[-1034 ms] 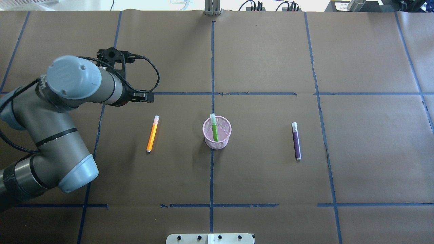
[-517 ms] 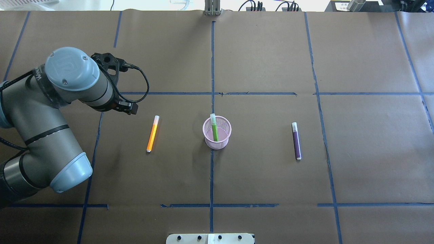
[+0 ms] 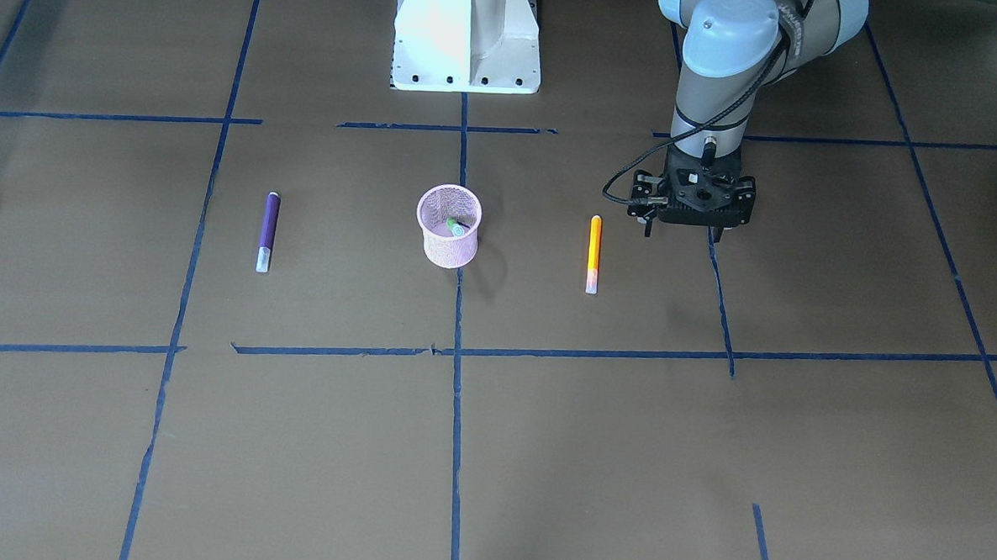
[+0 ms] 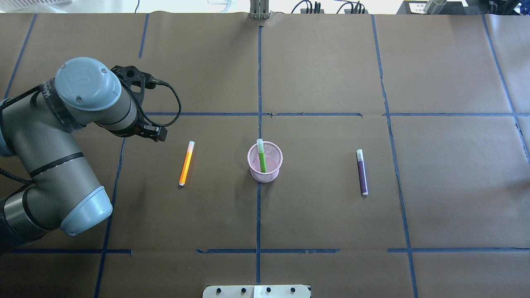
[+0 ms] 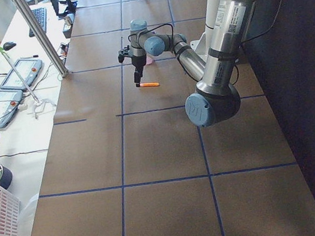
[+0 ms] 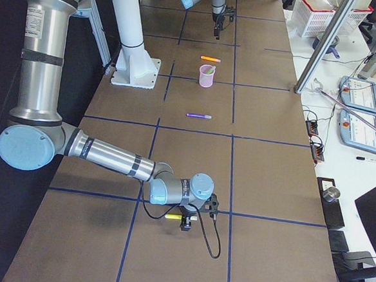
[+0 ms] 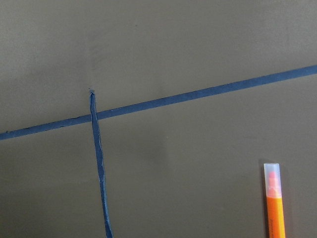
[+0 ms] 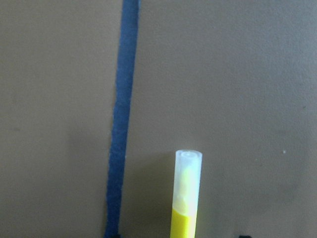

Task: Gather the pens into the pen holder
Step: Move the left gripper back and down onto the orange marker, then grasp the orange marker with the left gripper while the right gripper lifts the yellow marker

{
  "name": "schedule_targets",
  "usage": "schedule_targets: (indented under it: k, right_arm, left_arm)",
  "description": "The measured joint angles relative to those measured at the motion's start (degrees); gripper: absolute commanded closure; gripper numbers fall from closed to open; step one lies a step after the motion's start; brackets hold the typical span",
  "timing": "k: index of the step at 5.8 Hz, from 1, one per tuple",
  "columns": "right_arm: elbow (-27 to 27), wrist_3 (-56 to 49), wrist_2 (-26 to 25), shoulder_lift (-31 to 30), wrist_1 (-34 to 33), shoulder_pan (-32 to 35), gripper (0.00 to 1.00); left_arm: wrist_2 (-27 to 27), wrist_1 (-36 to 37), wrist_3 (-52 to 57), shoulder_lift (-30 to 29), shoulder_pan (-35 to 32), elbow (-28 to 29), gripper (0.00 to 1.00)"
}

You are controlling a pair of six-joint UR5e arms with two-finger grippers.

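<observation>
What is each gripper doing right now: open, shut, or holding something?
The left gripper is open and empty, beside the orange pen.
The right gripper: open, not holding anything, though whether it is starting to close cannot be told; a yellow pen is right at it.

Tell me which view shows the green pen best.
Overhead exterior: the green pen shows nearly full length, leaning inside the pen holder. Exterior front-facing shows only its top end. In exterior right it is too small to judge. Exterior left and both wrist views show none of it.
</observation>
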Motion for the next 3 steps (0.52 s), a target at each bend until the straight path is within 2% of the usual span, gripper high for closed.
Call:
schedule_targets:
  k: [1, 3]
  right_arm:
    - [-0.08, 0.04, -0.04, 0.01, -0.03, -0.28, 0.99]
    - [-0.06, 0.13, 0.0, 0.14, 0.04, -0.64, 1.0]
  left_arm:
    - [0.0, -0.02, 0.01, 0.01, 0.04, 0.16, 0.06]
    - [-0.03, -0.14, 0.05, -0.03, 0.09, 0.42, 0.06]
